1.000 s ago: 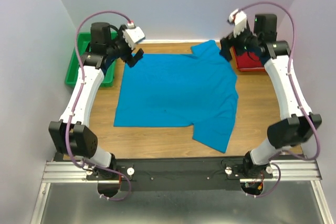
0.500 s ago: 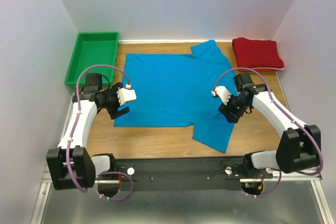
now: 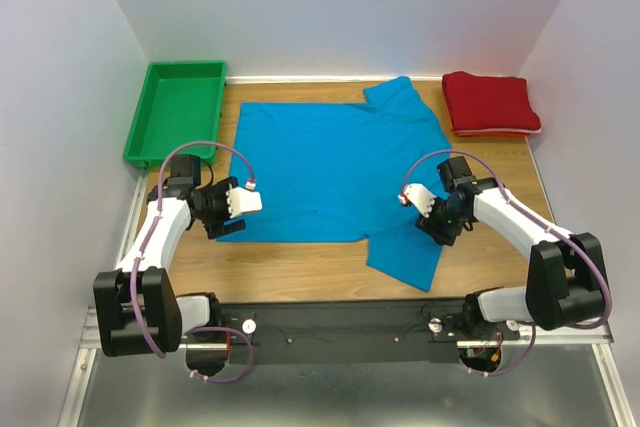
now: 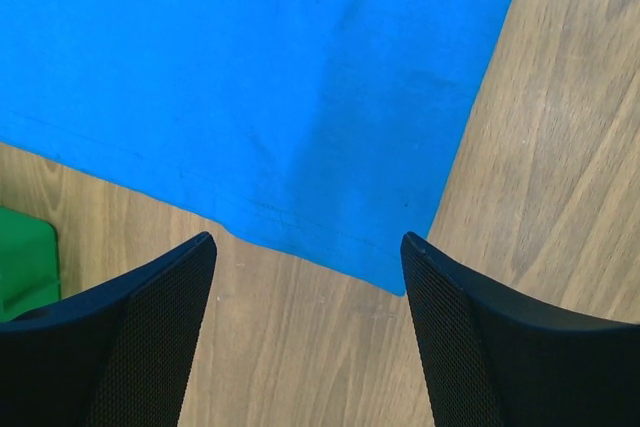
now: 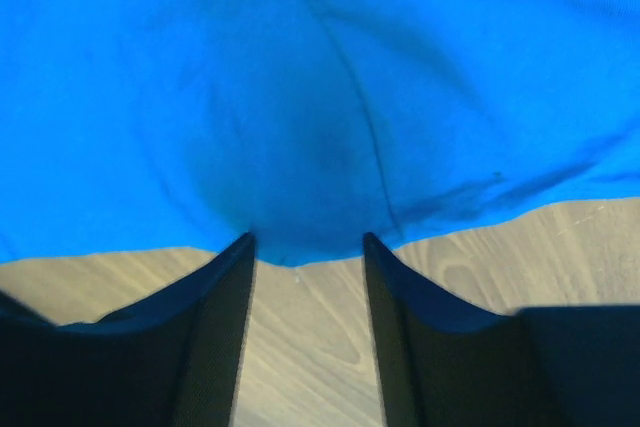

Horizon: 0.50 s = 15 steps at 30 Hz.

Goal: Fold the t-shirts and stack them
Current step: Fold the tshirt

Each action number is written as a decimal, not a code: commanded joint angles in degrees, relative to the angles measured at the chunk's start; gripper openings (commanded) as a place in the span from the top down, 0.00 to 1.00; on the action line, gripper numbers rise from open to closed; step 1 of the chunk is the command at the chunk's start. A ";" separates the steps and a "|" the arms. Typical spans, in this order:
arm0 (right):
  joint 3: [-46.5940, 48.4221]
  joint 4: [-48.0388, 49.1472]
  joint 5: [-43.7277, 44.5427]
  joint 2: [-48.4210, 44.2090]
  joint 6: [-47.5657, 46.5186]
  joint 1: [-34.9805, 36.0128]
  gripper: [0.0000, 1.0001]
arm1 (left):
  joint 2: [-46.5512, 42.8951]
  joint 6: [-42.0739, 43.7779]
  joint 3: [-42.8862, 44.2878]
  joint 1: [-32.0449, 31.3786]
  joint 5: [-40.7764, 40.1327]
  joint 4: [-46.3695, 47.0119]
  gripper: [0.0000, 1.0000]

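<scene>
A bright blue t-shirt (image 3: 330, 167) lies spread flat on the wooden table, one sleeve toward the back and one toward the front right. A dark red t-shirt (image 3: 490, 102) with a pale edge sits folded at the back right. My left gripper (image 3: 226, 226) is low at the shirt's near left corner. In the left wrist view it (image 4: 307, 241) is open wide, with the blue hem corner (image 4: 395, 282) just inside one fingertip. My right gripper (image 3: 443, 230) is at the shirt's right edge by the front sleeve. Its jaws (image 5: 307, 238) stand half narrowed and apart, with the blue cloth's (image 5: 300, 77) edge at the fingertips.
A green plastic tray (image 3: 139, 117) stands at the back left. Grey walls close in the table on the left, back and right. Bare wood (image 3: 290, 262) shows between the shirt's near hem and the arms' mounting rail (image 3: 340, 322).
Both arms swung from the back of the table down to the shirt's near part. The right jaws have narrowed a lot and the left jaws a little.
</scene>
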 commanded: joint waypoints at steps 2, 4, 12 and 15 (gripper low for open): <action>-1.98 4.74 2.75 2.44 -1.29 1.13 0.60 | 2.61 4.11 -2.09 0.10 -4.57 0.14 0.23; -2.85 4.83 3.80 2.44 -1.90 1.31 0.70 | 3.76 5.51 -2.00 0.10 -6.06 -1.09 0.28; -2.51 3.60 4.34 1.21 -0.67 1.84 0.99 | 3.41 9.73 -5.24 -0.52 -9.57 -1.71 0.41; -1.98 3.17 4.07 1.73 -0.67 1.92 1.00 | 3.23 9.83 -6.30 -0.61 -11.24 -0.66 0.41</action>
